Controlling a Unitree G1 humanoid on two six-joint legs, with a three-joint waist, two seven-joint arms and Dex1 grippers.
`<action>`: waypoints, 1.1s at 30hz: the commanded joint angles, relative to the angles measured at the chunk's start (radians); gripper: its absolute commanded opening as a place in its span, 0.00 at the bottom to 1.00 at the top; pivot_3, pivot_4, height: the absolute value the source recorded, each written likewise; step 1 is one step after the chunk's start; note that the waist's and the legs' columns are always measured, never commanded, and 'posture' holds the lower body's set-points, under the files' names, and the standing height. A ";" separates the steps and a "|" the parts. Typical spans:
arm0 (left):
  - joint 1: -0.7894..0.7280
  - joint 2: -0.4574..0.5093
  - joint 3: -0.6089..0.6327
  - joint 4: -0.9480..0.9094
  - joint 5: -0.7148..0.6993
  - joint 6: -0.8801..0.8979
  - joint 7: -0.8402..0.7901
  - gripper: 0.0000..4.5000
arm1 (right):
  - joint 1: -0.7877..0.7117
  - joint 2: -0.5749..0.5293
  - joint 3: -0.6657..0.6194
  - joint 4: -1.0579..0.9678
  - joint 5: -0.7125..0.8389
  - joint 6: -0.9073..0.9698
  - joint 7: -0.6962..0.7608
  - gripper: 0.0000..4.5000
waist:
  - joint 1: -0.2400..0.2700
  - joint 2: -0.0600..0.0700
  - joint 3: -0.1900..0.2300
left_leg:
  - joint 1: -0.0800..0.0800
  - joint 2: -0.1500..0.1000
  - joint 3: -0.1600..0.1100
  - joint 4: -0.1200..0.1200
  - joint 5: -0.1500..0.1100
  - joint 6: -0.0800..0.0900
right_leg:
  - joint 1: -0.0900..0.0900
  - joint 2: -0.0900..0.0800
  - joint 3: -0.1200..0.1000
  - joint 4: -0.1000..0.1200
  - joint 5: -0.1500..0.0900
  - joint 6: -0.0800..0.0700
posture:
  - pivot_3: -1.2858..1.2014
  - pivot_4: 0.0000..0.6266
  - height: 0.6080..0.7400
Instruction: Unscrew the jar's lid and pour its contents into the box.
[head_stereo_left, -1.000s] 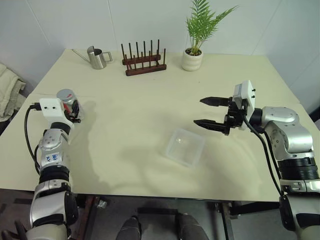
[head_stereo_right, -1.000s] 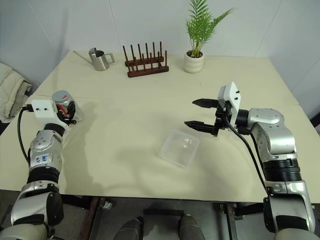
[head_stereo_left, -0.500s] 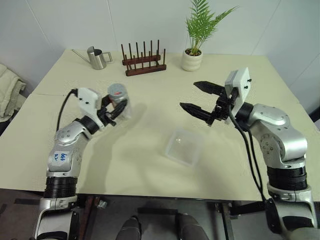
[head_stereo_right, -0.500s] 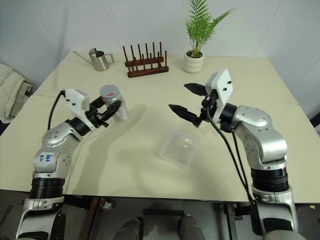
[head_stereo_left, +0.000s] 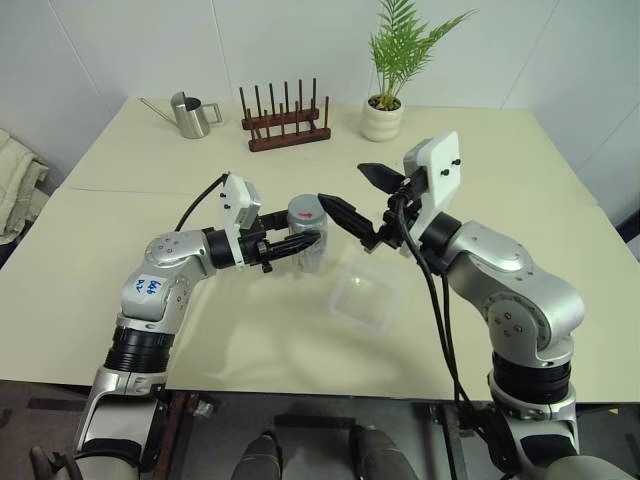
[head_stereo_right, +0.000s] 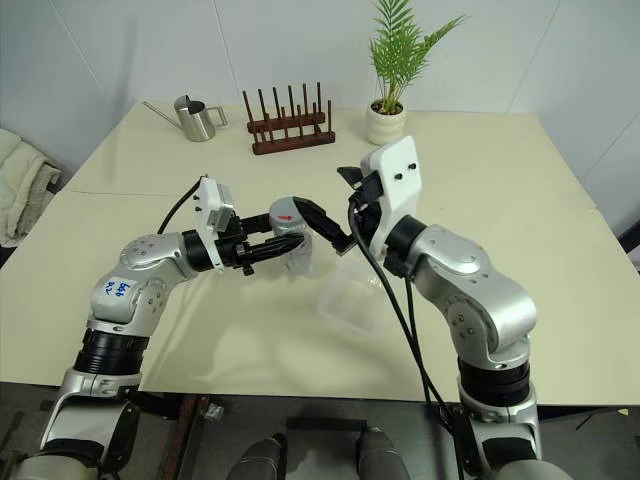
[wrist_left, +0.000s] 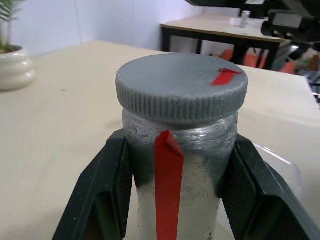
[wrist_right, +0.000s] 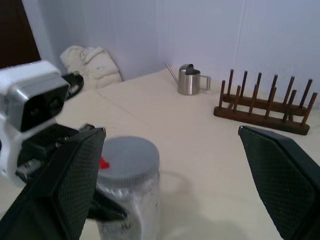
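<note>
Holding the jar (head_stereo_left: 306, 237) upright above the bench (head_stereo_left: 120, 200), the left end effector (head_stereo_left: 292, 243) pinches its body, lid (wrist_left: 182, 86) still screwed on. Right end effector (head_stereo_left: 352, 196) hovers spread beside it; box (head_stereo_left: 367, 296) waits just right, unscrewing and pouring remain.

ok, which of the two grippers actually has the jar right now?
The left gripper: its fingers clamp the jar below the lid. The right gripper is open, apart.

Bright even light, soft shadows, sharp focus.
</note>
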 joint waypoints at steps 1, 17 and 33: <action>-0.040 0.000 -0.004 -0.011 0.013 -0.069 -0.051 0.45 | -0.001 0.012 0.040 -0.076 -0.017 0.003 -0.040 1.00 | 0.001 0.000 0.000 | 0.000 0.000 0.000 0.000 0.000 0.000 | 0.000 0.000 0.000 0.000 0.000 0.000 | 0.52 0.24 1.00; -0.030 -0.010 -0.002 -0.050 0.005 -0.106 -0.112 0.45 | 0.026 0.052 0.123 -0.106 -0.041 0.008 -0.103 1.00 | -0.001 0.000 0.000 | 0.000 0.001 0.000 -0.001 0.000 0.000 | 0.000 0.001 0.000 -0.001 0.000 0.000 | 0.52 0.24 1.00; -0.031 -0.005 0.021 -0.069 -0.046 -0.050 -0.128 0.45 | 0.033 0.034 0.108 -0.115 0.016 0.018 -0.021 0.58 | -0.003 0.000 0.000 | 0.000 0.002 0.000 -0.001 0.000 0.000 | 0.000 0.002 0.000 -0.001 0.000 -0.001 | 0.52 0.24 1.00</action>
